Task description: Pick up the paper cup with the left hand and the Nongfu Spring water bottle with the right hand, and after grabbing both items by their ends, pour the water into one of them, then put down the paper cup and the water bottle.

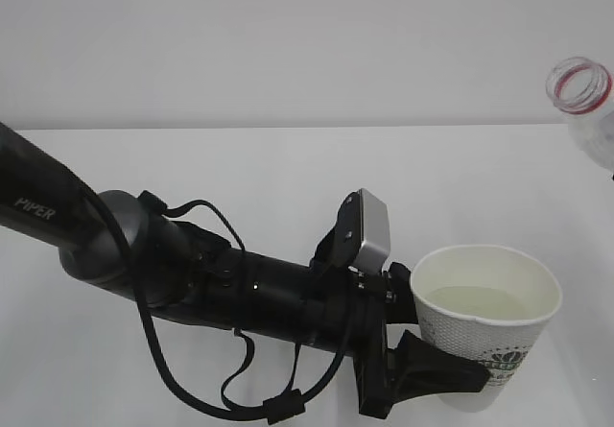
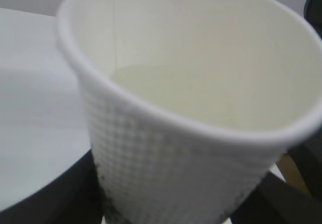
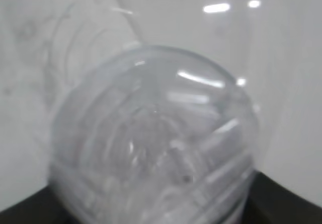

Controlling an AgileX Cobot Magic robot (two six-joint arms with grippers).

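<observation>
White embossed paper, gripped low on its wall, is what the left hand carries: the paper cup sits upright near the front right corner of the white table, its rim level. That level hold makes sense, since the water lies in it well below the rim and any tilt would send it toward the lip. The black fingers clasp the lower part of the wall from either side, leaving the mouth clear; whether the base rests on the table or hangs just above it cannot be told.

At the right edge, well above the cup and apart from it, the open red-ringed neck of the Nongfu Spring water bottle shows, with no cap on. The right wrist view fills with its clear ribbed body, dark jaw edges at both lower corners, so the right hand appears closed around the bottle, though its fingers are barely seen.

Left arm: stretched long and low from the left edge, sloping slightly downward, cables looping beneath, the silver-grey camera box on top.
</observation>
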